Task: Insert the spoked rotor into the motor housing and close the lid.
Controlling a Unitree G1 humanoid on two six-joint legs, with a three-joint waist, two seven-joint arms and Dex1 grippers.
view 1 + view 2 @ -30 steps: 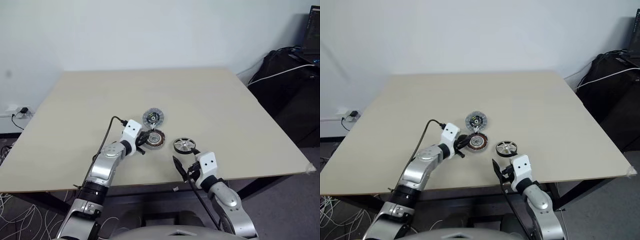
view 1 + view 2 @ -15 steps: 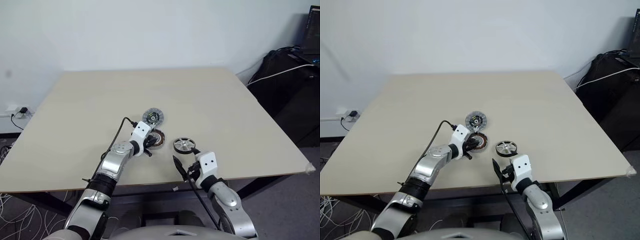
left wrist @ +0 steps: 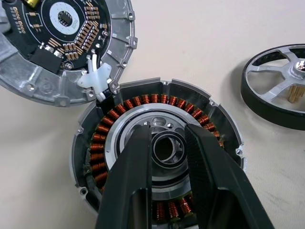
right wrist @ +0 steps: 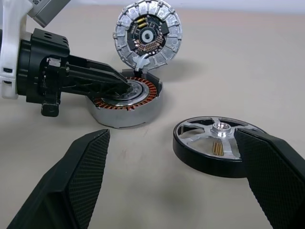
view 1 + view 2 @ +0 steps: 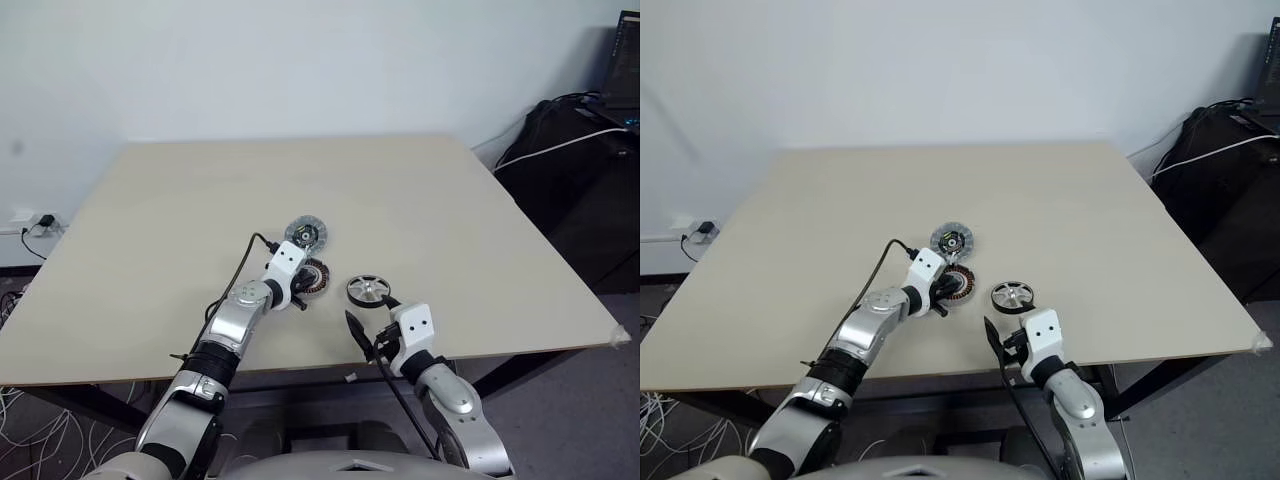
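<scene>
The left gripper, fingers nearly closed and holding nothing, is placed over the copper-wound round motor housing. Beside it the ribbed silvery lid and black-rimmed spoked rotor are lying. The right gripper is wide open, empty.

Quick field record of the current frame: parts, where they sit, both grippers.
motor housing: on the table, open, copper windings showing
lid: lies open beside the housing, joined to its rim by a white clip
spoked rotor: on the table, apart from the housing, not inserted
left gripper: fingers close together, tips at the housing's centre hub; contact unclear
right gripper: fingers wide open, holding nothing, rotor just ahead of it
</scene>
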